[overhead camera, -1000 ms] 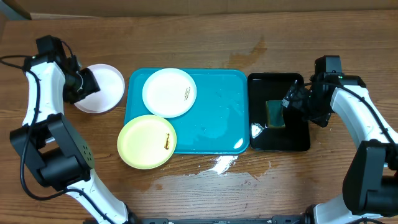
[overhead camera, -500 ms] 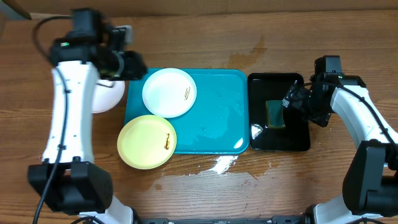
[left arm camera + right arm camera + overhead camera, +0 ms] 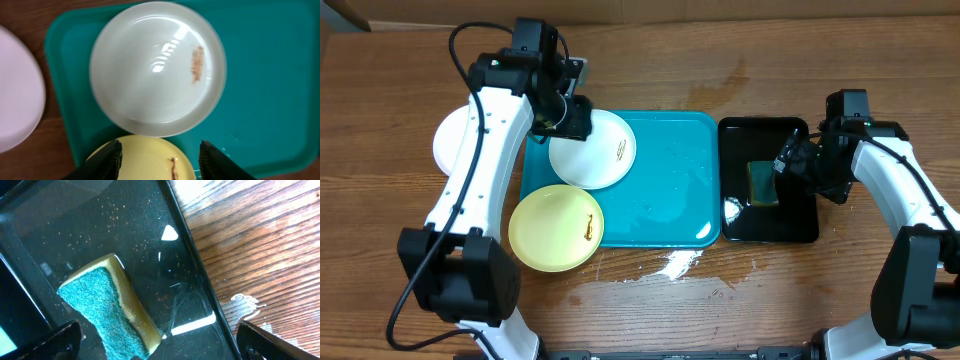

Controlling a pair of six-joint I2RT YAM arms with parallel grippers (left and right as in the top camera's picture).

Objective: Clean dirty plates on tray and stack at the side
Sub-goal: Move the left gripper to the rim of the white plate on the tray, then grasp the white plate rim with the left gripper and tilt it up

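Observation:
The turquoise tray (image 3: 660, 190) (image 3: 270, 75) holds at its back left a white plate (image 3: 595, 150) (image 3: 157, 67) with a brown smear. A yellow-green plate (image 3: 556, 228) (image 3: 150, 160) with a dark smear overlaps the tray's front left corner. Another white plate (image 3: 448, 140) (image 3: 17, 95) lies on the table left of the tray, partly hidden by my left arm. My left gripper (image 3: 572, 118) (image 3: 160, 160) hovers open and empty above the tray's white plate. My right gripper (image 3: 788, 160) (image 3: 160, 340) hangs wide open over a green-and-yellow sponge (image 3: 761, 183) (image 3: 110, 310).
The sponge lies in a glossy black tray (image 3: 770, 225) (image 3: 100, 230) right of the turquoise one. A white wet patch (image 3: 678, 264) marks the wood in front of the trays. A cardboard edge (image 3: 620, 8) runs along the back.
My left arm has swung right, from the white plate on the table to above the white plate on the tray. That plate stays on the table. The right arm has not moved.

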